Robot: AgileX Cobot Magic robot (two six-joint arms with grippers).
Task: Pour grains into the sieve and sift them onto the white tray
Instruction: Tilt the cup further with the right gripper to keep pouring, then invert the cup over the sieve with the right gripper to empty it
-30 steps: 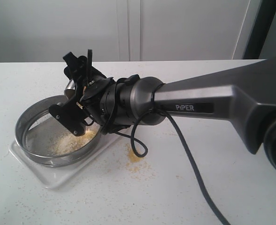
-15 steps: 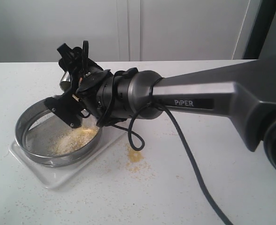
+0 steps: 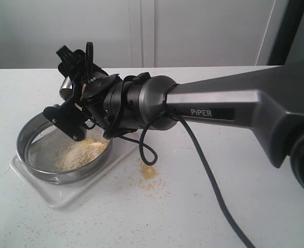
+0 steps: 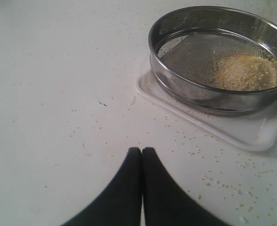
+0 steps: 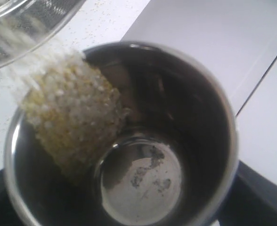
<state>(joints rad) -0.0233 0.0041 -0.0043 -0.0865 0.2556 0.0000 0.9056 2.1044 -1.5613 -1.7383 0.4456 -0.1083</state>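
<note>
Grains (image 3: 82, 153) are heaped, golden and pale, on the mesh of the sieve (image 3: 21, 142), toward the side nearer the arm. Everything is carried by the white counter (image 3: 116, 222), which is flecked with stray granules. The right arm (image 3: 234, 106), dark grey, is stretched across the counter from the right of the exterior view. The white tray (image 3: 64, 197) is laid flat on the counter at the left. The sieve is seated on it, its steel ring covering most of the tray so that only a corner and an edge strip are left showing. A small steel cup (image 5: 143, 183) is grasped across its body by the right gripper (image 3: 63, 85), whose jaws are spread wide around it. The cup is held tipped above the far rim of the sieve. Inside the cup a clump (image 5: 72, 117) of grains is seen against the wall at the lip, blurred at its outer edge, while the bottom is nearly bare. The left gripper (image 4: 142, 157) is clenched on itself, fingertips pressed together, and is held above the counter, apart from the tray. A spilled patch (image 3: 148, 173) of grains is seen on the counter just beside the tray's right edge.
</note>
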